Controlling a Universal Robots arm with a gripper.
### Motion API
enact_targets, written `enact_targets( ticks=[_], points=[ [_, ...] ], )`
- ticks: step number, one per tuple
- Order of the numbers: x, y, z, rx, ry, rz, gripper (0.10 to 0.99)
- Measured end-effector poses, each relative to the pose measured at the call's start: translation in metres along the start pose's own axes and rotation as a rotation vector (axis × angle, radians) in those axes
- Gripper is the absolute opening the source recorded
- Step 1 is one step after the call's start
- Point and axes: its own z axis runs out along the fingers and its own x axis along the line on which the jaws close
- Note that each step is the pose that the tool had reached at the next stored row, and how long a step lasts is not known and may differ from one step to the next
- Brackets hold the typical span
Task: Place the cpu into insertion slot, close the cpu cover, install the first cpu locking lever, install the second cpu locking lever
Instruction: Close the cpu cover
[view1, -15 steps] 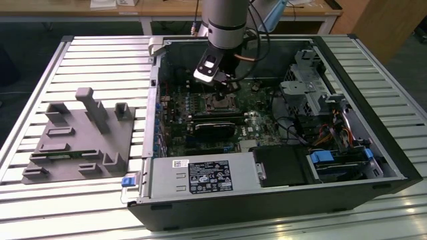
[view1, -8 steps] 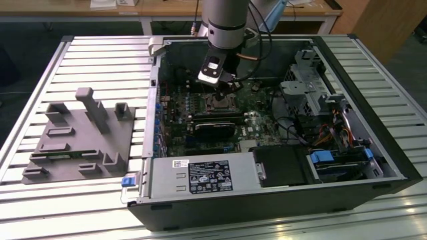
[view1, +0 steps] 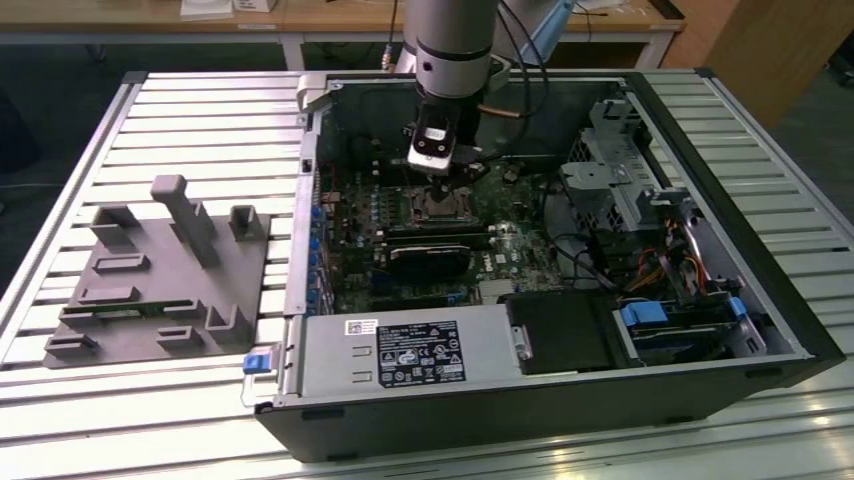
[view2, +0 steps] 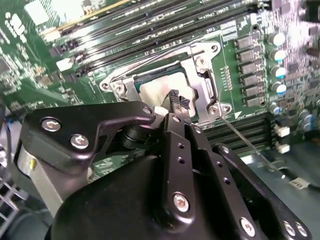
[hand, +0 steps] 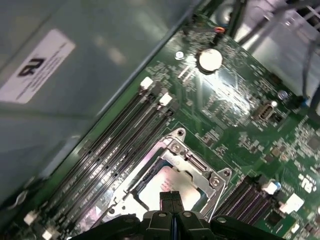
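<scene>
- The arm (view1: 454, 40) is reaching down into an open computer case (view1: 561, 410) that is lying on a slatted table (view1: 200, 100); a grey moulded fixture (view1: 160, 270) is sitting on the table just beside the case, at the exterior view's left.
- The end effector (view2: 177, 100) is hanging over the socket in the middle of the motherboard (view2: 30, 60); its two fingers (hand: 167, 200) are pressing flat against each other with no gap between them and nothing is showing between them.
- The fingertips are pointing at the cpu (hand: 165, 180), over its near half; whether they are touching its top or hovering just above it cannot be told.
- The cpu is sitting in the socket, its dull silver top facing up and showing in both wrist views.
- The cover (view2: 204, 85) is lying down around the cpu as a metal frame, its open centre leaving the silver top showing.
- A thin wire lever (view2: 247, 142) is running out from one corner of the socket and slanting away over the black memory slots beside it.
- More memory slots (hand: 120, 140) are running along the other side of the socket; a coin battery (hand: 210, 59) is sitting on the board well apart from it.
</scene>
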Motion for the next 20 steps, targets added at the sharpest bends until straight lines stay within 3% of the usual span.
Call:
enact_targets(
  ticks=[20],
  points=[
    [0.0000,0.0000,0.0008,-0.002,0.0043,-0.365,0.106]
  ],
)
